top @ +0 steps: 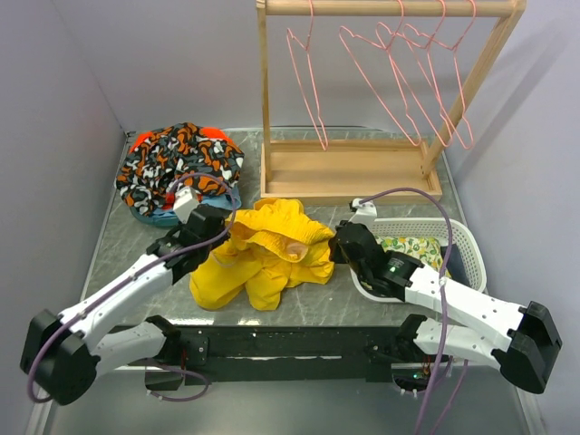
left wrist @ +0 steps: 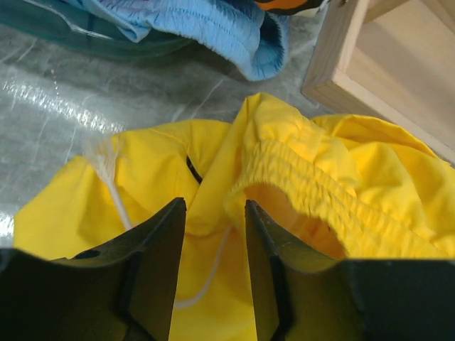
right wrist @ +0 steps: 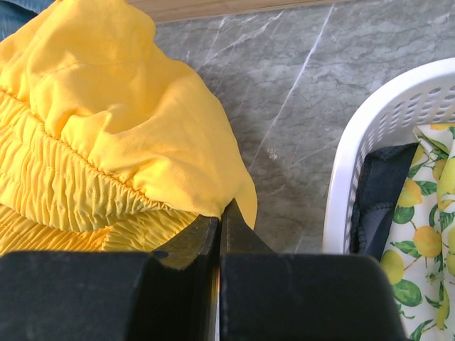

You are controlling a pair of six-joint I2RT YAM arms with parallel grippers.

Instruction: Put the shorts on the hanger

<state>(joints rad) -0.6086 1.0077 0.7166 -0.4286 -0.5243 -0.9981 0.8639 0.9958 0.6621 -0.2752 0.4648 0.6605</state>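
While the shorts lie bunched, legs near-left (waistband far-right), right tool pinches their edge; left tool straddles fabric, parted.

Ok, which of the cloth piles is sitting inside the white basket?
The lemon-print cloth, in the white plastic basket at right; the bright yellow fabric shorts and black-orange-white patterned garment lie outside it.

Seen from my remote station: the yellow shorts sprawl across mid-table, nearly against the wooden rack behind them. A patterned garment heap closes the far-left corner; the white basket walls the right. Bare table shows as a narrow lane between shorts and basket, and I find wider room near-left.
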